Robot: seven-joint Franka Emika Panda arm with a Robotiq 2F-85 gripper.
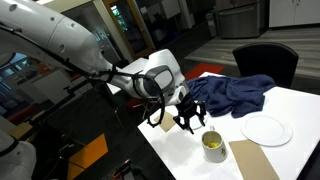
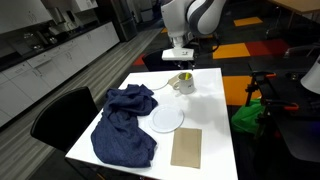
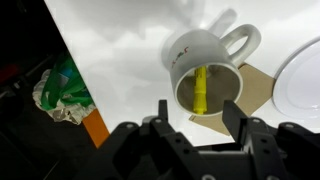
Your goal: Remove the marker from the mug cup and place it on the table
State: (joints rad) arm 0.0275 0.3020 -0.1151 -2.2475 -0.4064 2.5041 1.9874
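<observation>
In the wrist view the gripper (image 3: 197,113) hangs closest to the camera. Its jaws are spread wide and hold nothing, and the black fingers (image 3: 163,116) frame the space just over the mug (image 3: 205,62). The white mug stands upright on the white tabletop (image 3: 120,45), near the edge, with its handle turned toward the plate. The yellow-green marker (image 3: 200,90) is inside the mug, leaning against the inner wall, and touches neither finger. In an exterior view the gripper (image 1: 185,120) is above and beside the mug (image 1: 213,147), not touching it. A flat tan mat (image 1: 250,160) lies near the mug. Beyond it sits a round white plate (image 1: 266,129), and a rumpled dark blue cloth (image 1: 230,95) is heaped farther back. In an exterior view a black chair (image 2: 60,115) stands against the far side of the tabletop (image 2: 215,110), past the cloth (image 2: 125,125).
</observation>
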